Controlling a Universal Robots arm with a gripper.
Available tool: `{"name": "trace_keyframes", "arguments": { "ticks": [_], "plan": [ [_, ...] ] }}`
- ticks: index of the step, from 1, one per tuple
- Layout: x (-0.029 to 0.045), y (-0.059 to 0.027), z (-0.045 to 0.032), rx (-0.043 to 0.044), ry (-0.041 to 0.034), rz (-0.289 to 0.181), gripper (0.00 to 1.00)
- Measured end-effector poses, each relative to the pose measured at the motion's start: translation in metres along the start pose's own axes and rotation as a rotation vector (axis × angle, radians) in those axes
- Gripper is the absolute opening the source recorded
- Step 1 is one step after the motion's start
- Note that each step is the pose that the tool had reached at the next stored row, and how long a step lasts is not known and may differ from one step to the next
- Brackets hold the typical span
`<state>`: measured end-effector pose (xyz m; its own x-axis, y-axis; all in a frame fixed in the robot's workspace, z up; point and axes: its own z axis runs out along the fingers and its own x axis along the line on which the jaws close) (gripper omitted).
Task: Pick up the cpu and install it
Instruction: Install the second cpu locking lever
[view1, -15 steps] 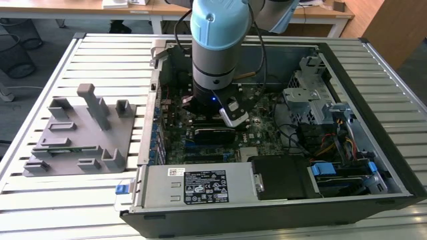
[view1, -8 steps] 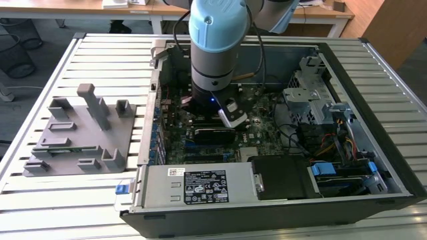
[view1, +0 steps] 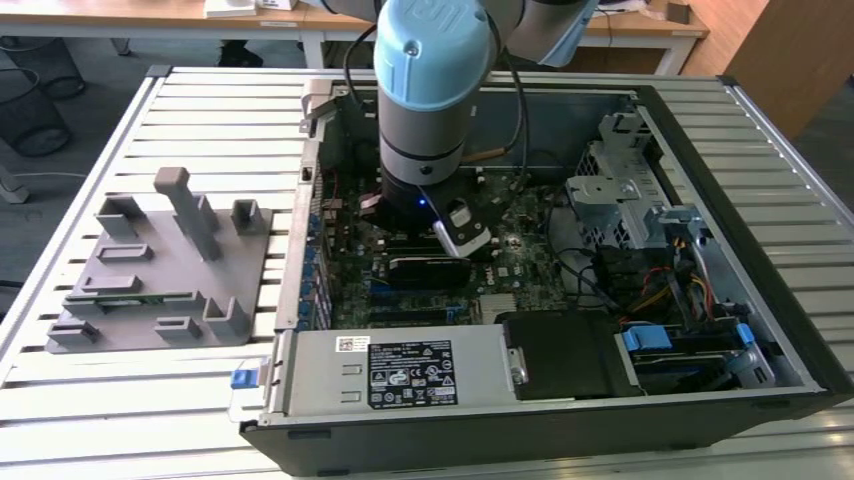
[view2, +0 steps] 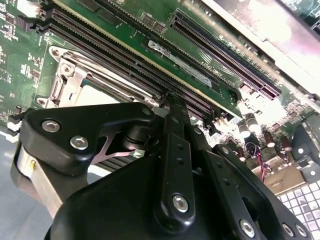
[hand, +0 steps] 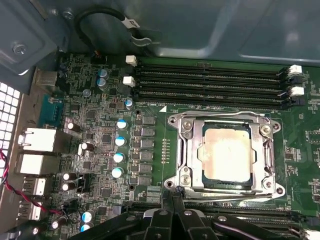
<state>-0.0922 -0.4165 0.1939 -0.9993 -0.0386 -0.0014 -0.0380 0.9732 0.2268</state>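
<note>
Gripper over mobo, cpu seated in socket.
Gripper (hand: 172, 212) fingers pressed together, tips meeting at a point, holding nothing; tips sit just beside the socket frame (hand: 226, 120) edge, between it and the RAM slots (view2: 150, 65). Cpu (hand: 227, 152) lies flat inside the metal frame, silver top up, apart from the gripper. Exterior view: arm (view1: 424, 100) reaches down into the open PC case (view1: 694, 130) on the slatted desk (view1: 134, 400); grey fixture plate (view1: 147, 270) beside the case; white label w/ print on the PSU (view1: 400, 370), too small to read.

White and black printed labels (view1: 411, 372) are seen on the power supply (view1: 387, 375); none of the print can be read.
</note>
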Motion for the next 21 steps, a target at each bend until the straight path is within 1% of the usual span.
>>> {"name": "trace_keyframes", "arguments": {
  "ticks": [4, 7, 16, 21],
  "plan": [
    [0.0000, -0.0001, 0.0003, -0.0057, -0.0002, 0.000, 0.11],
    [0.0000, -0.0001, 0.0003, -0.0081, -0.0005, 0.000, 0.11],
    [0.0000, 0.0004, -0.0016, -0.0105, -0.0005, 0.000, 0.11],
    [0.0000, 0.0003, -0.0012, -0.0175, -0.0007, 0.000, 0.11]
  ]
}}
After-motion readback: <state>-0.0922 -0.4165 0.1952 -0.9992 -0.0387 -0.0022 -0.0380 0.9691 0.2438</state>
